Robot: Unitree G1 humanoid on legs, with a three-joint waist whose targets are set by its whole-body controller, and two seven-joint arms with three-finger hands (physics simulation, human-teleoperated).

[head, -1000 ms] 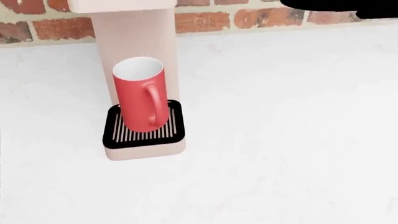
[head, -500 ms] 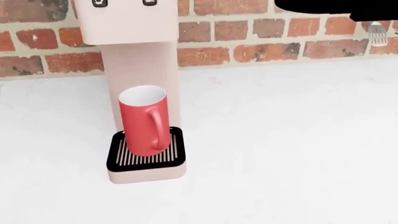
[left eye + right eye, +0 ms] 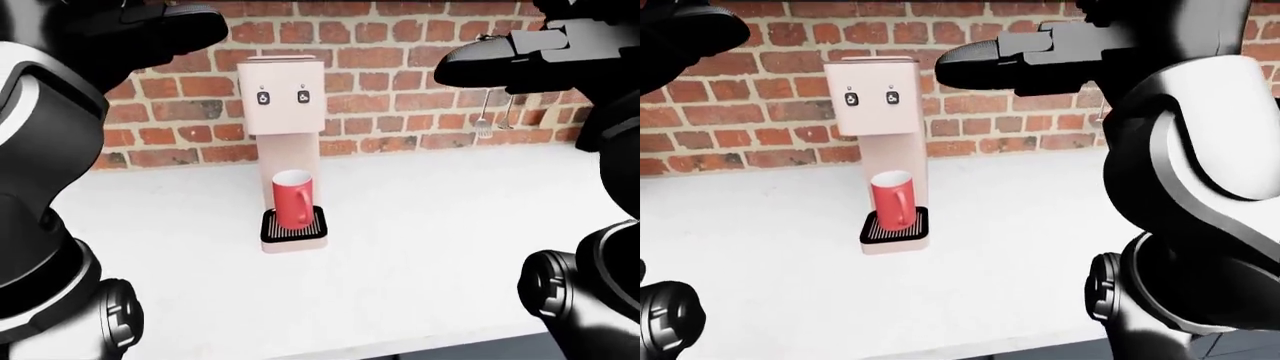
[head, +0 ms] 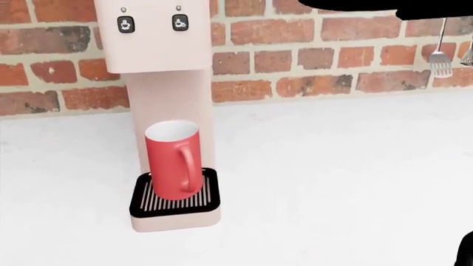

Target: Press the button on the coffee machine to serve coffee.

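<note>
Two buttons [image 3: 283, 97] sit side by side on the coffee machine [image 3: 283, 112] in your left-eye view, so a drifting fingertip could land on the wrong one. Your right hand [image 3: 490, 60] hovers level with them, well apart to the right, holding nothing; how far its fingers spread I cannot tell. Your left hand [image 3: 165, 30] hangs at upper left, also holding nothing.

In the head view, the red mug [image 4: 172, 159] stands upright on the black drip grille [image 4: 177, 200], handle toward you, its white inside apparently dry. A sideways sweep could knock it off the grille onto the white desk [image 4: 347, 177].

In the right-eye view, your right hand nearly reaches the machine's top right corner.
</note>
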